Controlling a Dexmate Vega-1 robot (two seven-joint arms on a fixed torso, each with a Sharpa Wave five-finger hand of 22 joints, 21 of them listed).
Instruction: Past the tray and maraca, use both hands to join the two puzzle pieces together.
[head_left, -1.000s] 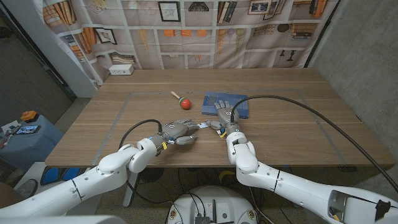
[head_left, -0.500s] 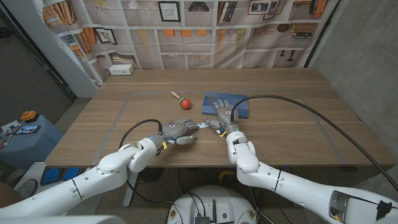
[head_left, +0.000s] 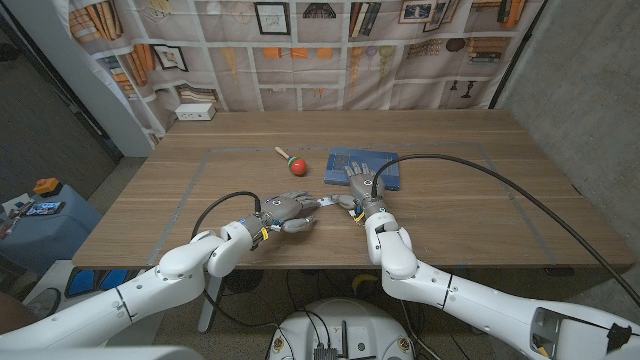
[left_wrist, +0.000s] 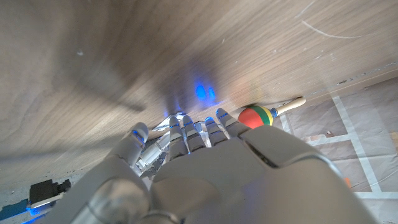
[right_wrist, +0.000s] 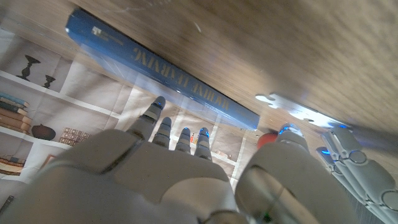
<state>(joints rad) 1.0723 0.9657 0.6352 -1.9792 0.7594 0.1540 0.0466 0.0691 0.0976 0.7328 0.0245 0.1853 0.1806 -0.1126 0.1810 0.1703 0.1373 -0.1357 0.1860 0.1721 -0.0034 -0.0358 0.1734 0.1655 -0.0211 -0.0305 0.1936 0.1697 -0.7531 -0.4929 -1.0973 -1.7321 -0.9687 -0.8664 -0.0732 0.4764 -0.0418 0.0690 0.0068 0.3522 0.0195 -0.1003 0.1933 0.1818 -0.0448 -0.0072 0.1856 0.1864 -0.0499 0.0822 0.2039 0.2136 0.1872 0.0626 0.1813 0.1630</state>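
Your left hand (head_left: 285, 210) and right hand (head_left: 363, 188) meet mid-tabletop (head_left: 480, 215), fingers spread over the pale puzzle pieces (right_wrist: 292, 109) lying flat between them, near the blue tray (head_left: 385, 166) and maraca (head_left: 296, 165).

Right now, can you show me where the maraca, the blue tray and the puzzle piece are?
maraca (head_left: 297, 167), head view, on its red ball end.
blue tray (head_left: 387, 166), head view, on its bare right part.
puzzle piece (right_wrist: 292, 107), right wrist view, on its pale flat middle.

Even, bright indoor light; wrist views soft-focused up close, with blue glare.
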